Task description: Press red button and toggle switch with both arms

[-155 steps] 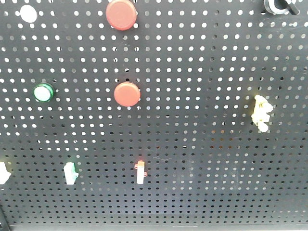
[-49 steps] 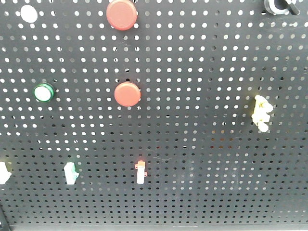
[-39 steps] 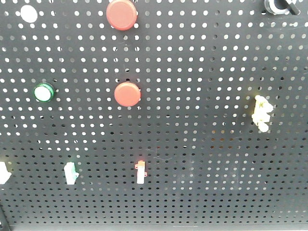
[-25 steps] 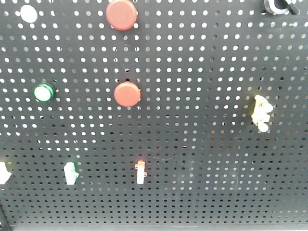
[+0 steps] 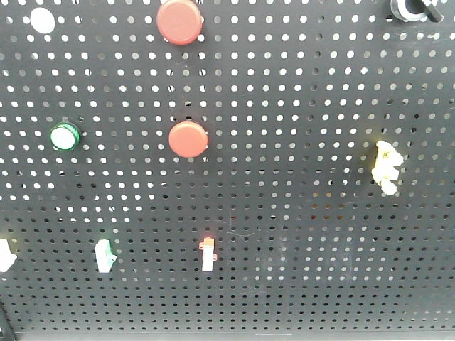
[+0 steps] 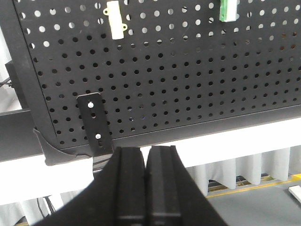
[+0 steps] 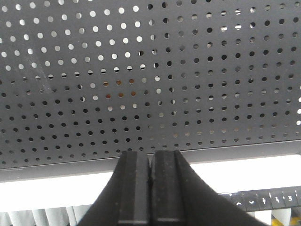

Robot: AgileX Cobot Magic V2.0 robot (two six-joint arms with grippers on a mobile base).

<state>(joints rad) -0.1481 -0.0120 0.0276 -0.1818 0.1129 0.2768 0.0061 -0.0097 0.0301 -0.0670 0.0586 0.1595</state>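
A black pegboard [image 5: 306, 85] fills the front view. It carries two red round buttons, one at the top [image 5: 179, 21] and one in the middle [image 5: 188, 139]. A small toggle switch with a red lit top [image 5: 207, 254] sits low in the middle, a green-capped one [image 5: 104, 255] to its left, a white one [image 5: 4, 254] at the left edge. No arm shows in the front view. My left gripper [image 6: 145, 153] is shut and empty below the board's lower edge. My right gripper [image 7: 150, 155] is shut and empty, also below the board.
A green round button [image 5: 65, 136], a white one [image 5: 42, 20], a yellow piece [image 5: 385, 167] and a black knob [image 5: 412, 8] are on the board. The left wrist view shows a cream switch [image 6: 115, 20], a green one [image 6: 227, 9] and a black bracket [image 6: 97, 125].
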